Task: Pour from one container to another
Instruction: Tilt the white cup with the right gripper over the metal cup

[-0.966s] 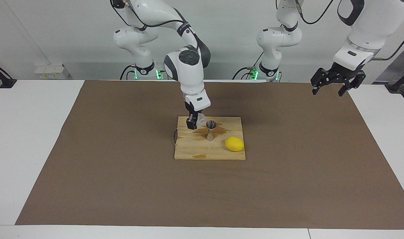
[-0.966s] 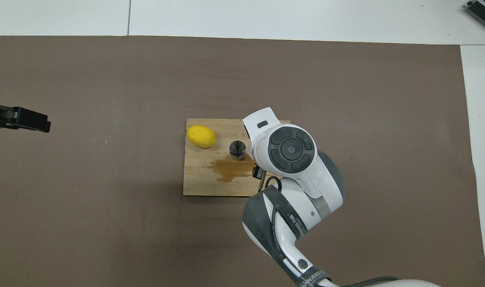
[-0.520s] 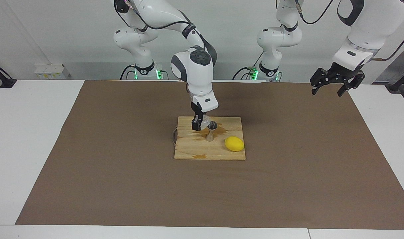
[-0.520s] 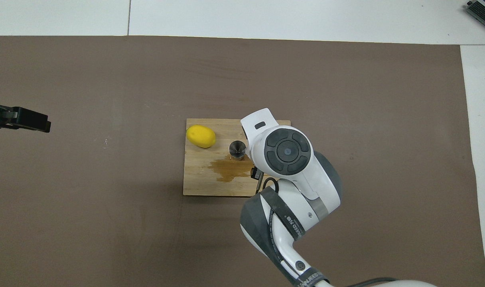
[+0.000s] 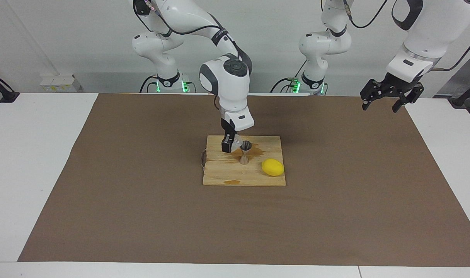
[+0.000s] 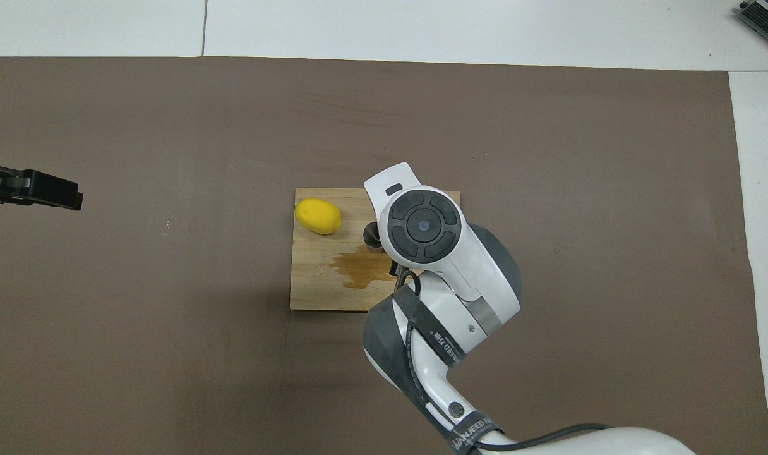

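Right gripper (image 5: pixel 231 145) clamps the clear cup (image 5: pixel 237 141), tipped against the jigger (image 5: pixel 245 152) mid-board on the wooden board (image 5: pixel 219 170), wet patch (image 6: pixel 362 270) beside it. Cup likely light, rigid, slick when wet; grip across its bumpy wall. Left gripper (image 5: pixel 386 96) waits, jaws spread, over the mat's edge.

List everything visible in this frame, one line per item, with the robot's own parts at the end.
Cutting board: one, pale wood, on the brown mat at the table's middle.
Brown stains: two, one on the board's side nearer the robots, one by its opposite edge.
Jigger: one, silver, upright on the board.
Lemon: one, yellow, on the board, toward the left arm's end.
Clear cup: one, tilted at the jigger's rim.
Right gripper: shut on the clear cup.
Left gripper: open, waiting over the mat's edge.
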Motion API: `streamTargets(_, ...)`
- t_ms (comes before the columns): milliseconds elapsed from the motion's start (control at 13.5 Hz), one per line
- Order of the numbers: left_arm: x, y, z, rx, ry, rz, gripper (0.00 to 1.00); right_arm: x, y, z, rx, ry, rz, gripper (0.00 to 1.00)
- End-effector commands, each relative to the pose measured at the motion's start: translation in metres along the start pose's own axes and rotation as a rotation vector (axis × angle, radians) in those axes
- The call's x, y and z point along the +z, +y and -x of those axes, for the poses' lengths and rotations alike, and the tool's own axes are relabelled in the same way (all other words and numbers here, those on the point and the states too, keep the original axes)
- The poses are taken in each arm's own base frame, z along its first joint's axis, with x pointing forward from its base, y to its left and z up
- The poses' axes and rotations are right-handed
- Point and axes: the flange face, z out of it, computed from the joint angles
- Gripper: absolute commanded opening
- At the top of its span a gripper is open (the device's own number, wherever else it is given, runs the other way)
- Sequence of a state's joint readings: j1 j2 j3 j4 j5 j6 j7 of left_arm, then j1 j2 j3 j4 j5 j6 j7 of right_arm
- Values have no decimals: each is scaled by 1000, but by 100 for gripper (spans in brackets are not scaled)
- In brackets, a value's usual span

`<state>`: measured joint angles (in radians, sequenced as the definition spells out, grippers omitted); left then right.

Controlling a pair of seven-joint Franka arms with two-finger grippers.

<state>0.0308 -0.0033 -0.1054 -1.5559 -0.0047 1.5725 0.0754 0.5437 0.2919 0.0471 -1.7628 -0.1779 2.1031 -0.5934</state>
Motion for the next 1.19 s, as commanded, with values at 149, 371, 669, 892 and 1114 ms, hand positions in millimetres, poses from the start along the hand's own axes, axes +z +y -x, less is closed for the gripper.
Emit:
streamTargets(149,3,4,2,-3,4,9,100,-3,1,-4,-8,-37,38,38)
streamTargets(371,3,5,2,-3,4,10,100,-5,-7,-12,-25,-28,53,38)
streamTargets(669,3,5,2,-3,4,10,100,-5,-12,-17,-29,-47,80,38)
streamTargets(892,3,6,2,-3,4,10,100,-8,-10,-17,-36,-56,93,38)
streamTargets(1114,3,6,1,-6,5,9,100,-6,-10,-13,-64,-104,113,38)
